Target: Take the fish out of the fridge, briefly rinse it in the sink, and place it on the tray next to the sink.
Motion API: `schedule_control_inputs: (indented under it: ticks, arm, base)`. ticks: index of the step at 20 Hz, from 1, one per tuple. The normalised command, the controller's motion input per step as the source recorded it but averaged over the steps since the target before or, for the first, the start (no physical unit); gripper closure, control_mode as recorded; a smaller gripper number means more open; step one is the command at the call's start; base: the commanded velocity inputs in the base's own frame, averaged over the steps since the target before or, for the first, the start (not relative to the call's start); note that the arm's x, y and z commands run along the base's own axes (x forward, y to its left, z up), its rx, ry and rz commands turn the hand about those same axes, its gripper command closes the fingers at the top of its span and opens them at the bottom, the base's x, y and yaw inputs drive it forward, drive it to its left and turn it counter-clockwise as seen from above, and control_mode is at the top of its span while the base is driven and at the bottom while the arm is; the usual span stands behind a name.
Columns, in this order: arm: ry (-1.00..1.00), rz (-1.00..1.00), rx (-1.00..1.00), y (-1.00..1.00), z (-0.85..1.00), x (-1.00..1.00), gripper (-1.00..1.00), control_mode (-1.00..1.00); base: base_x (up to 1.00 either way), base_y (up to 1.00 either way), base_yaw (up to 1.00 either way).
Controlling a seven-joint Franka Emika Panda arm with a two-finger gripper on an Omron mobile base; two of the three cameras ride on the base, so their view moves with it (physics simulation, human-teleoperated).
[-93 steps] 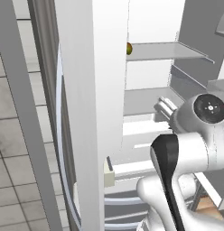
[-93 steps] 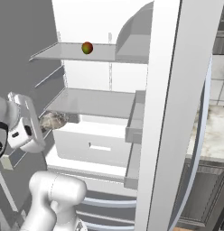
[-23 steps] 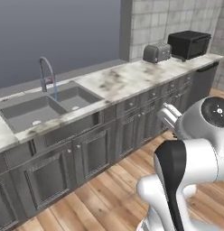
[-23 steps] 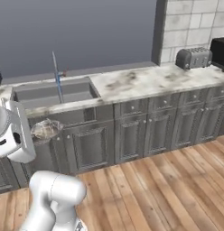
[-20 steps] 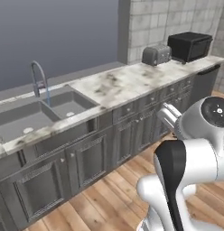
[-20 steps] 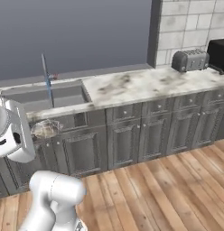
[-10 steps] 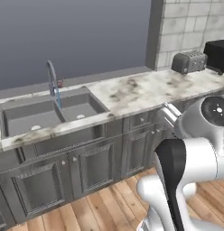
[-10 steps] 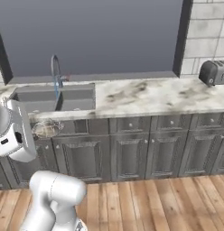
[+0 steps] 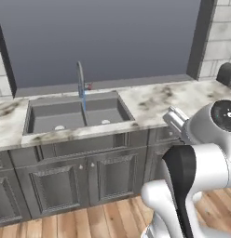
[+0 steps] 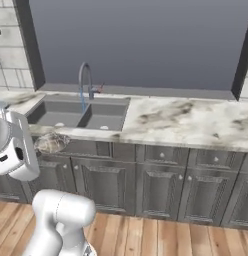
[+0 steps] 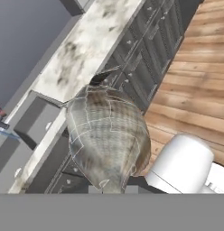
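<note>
Fish (image 11: 107, 140) sits clamped between our gripper's (image 11: 111, 188) closed jaws, its grey-silver scaled body swelling up toward twelve o'clock in the hand view. From the right base camera we see the fish (image 10: 51, 143) at the arm's end, in the air in front of the dark cabinet doors (image 10: 103, 185) just below the counter edge. Our sink (image 10: 78, 114) lies on the marbled counter (image 10: 186, 122) at about one o'clock from it, faucet (image 10: 84, 80) at the back rim.
</note>
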Motion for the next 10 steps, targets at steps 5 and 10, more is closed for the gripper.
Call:
schedule_control_inputs:
  ticks: [5, 10]
  arm:
    - [0.00, 0.00, 0.00, 0.00, 0.00, 0.00, 1.00, 1.00]
    - [0.00, 0.00, 0.00, 0.00, 0.00, 0.00, 1.00, 1.00]
  base:
    - [1.00, -0.30, 0.21]
    - [0.42, -0.19, 0.40]
